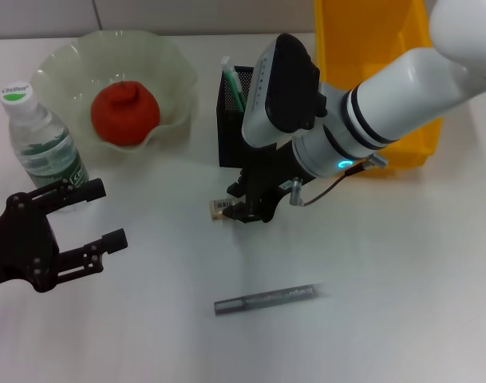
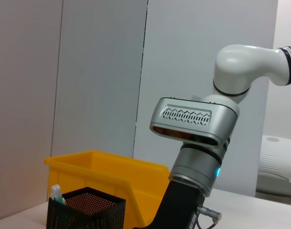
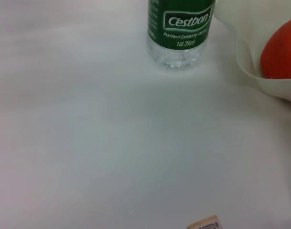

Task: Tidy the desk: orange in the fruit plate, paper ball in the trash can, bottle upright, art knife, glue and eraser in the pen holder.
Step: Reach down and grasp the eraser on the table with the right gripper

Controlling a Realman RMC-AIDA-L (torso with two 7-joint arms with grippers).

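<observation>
Right claw low over the eraser; left claw parked wide.

Right arm: reaches in from the upper right, wrist bent steeply down, right claw [image 1: 246,209] at the white tabletop [image 1: 386,279] just in front of the pen holder [image 1: 234,120]; its fingers are partly open. Eraser [image 1: 220,209]: on the tabletop, touching or just beside the claw tip. Left claw [image 1: 95,215]: near the lower left edge, fingers spread wide, holding nothing, just before the bottle [image 1: 41,144]. Bottle: upright, beside the fruit plate [image 1: 63,60]. Orange [image 1: 125,112]: inside the fruit plate. Trash can [image 1: 370,40]: behind the right arm, beside the pen holder. Grey art knife [image 1: 265,298]: lying flat on the tabletop, nearer than the eraser, apart from both claws.
</observation>
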